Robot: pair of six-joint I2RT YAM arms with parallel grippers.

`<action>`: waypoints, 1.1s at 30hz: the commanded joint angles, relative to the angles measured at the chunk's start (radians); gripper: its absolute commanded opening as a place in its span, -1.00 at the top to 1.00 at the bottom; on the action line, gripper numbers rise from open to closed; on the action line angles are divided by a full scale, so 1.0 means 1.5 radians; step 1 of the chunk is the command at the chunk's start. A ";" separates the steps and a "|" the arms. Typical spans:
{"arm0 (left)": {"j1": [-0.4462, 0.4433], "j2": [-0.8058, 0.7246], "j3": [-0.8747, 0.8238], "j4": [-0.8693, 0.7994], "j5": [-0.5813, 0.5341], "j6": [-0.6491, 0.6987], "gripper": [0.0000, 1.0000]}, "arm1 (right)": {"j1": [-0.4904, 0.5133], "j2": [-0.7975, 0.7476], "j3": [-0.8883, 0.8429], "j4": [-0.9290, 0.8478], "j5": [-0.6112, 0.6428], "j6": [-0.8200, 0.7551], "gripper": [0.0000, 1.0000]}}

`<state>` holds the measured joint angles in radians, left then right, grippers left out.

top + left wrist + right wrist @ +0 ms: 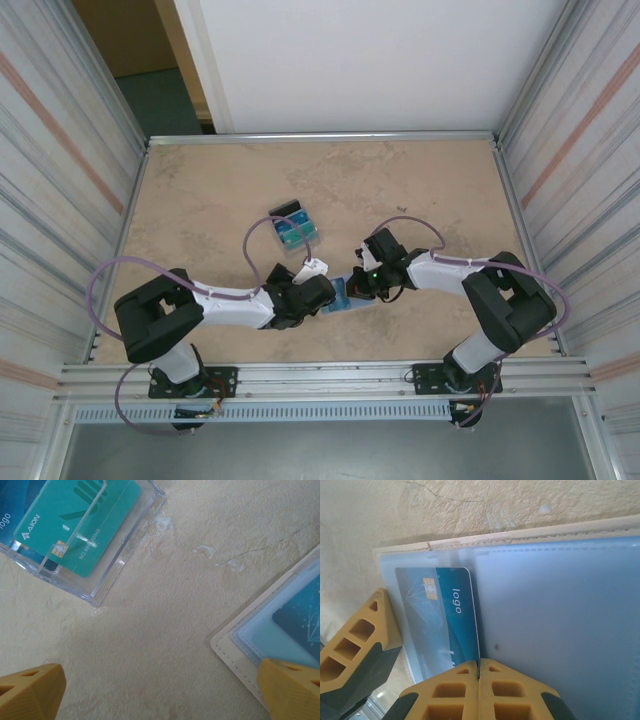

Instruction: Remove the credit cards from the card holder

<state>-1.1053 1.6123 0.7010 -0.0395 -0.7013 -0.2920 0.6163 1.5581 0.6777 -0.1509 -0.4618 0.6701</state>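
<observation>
The card holder lies open on the table between the two arms, its beige stitched edge and pale blue-grey inner face showing. A blue credit card marked "logo" sits partly in its pocket and appears again in the left wrist view. My right gripper is shut on this card's edge. My left gripper is open, one finger resting on the holder's corner and the other over bare table. A teal card lies in a clear tray.
The clear acrylic tray holding teal and blue cards stands just beyond the left gripper, its rim close by. Metal walls fence the table on three sides. Purple cables loop over both arms.
</observation>
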 commanded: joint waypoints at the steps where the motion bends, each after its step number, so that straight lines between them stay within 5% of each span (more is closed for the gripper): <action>1: 0.007 0.017 0.004 -0.033 -0.020 0.011 -0.98 | -0.003 -0.014 0.013 -0.052 0.040 -0.023 1.00; 33: 0.012 -0.009 0.069 0.017 0.000 0.089 -0.98 | -0.001 -0.017 0.031 -0.076 0.064 -0.033 1.00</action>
<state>-1.0985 1.6157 0.7769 -0.0433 -0.7010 -0.1825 0.6163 1.5528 0.7090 -0.2256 -0.3958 0.6415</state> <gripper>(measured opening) 0.989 0.049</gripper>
